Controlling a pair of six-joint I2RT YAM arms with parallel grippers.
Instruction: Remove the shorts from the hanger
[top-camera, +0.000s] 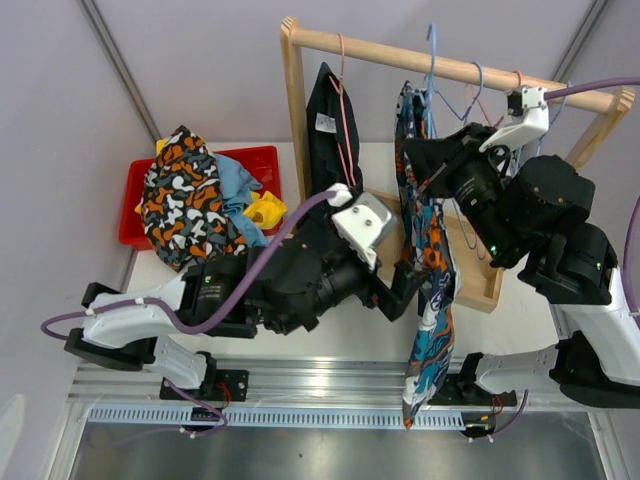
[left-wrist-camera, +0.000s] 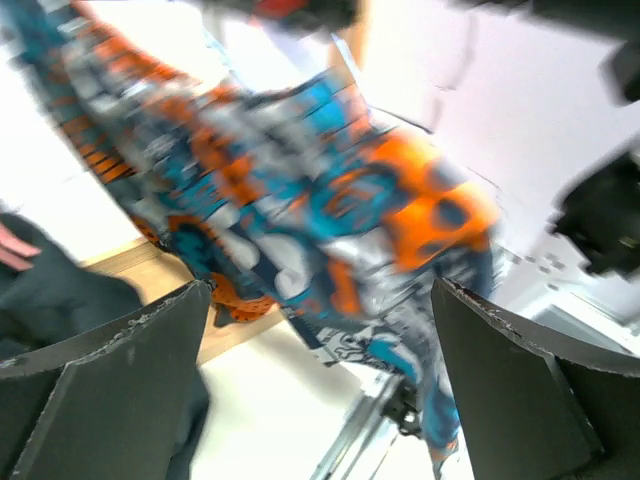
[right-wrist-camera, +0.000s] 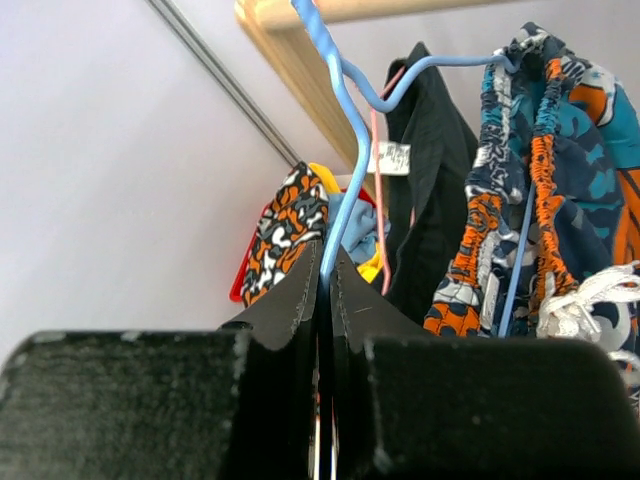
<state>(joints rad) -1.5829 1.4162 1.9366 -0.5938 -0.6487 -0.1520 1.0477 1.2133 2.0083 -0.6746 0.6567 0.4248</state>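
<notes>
Patterned orange, blue and white shorts (top-camera: 428, 260) hang long from a blue wire hanger (top-camera: 432, 70) on the wooden rack (top-camera: 420, 62). My right gripper (right-wrist-camera: 326, 265) is shut on that hanger's wire (right-wrist-camera: 345, 150) just below its hook; in the top view it (top-camera: 414, 160) sits at the top of the patterned shorts (right-wrist-camera: 540, 180). My left gripper (top-camera: 400, 292) is open beside the hanging shorts. In its blurred wrist view the shorts (left-wrist-camera: 330, 210) lie ahead of the spread fingers (left-wrist-camera: 130, 380), not between them. Black shorts (top-camera: 325, 130) with a white label hang on a pink hanger to the left.
A red bin (top-camera: 262, 160) at the back left holds another patterned pair (top-camera: 185, 200), a blue pair (top-camera: 235, 180) and a yellow pair (top-camera: 265, 210). The rack's wooden base (top-camera: 480, 285) lies under the right arm. A metal rail (top-camera: 330, 380) runs along the near table edge.
</notes>
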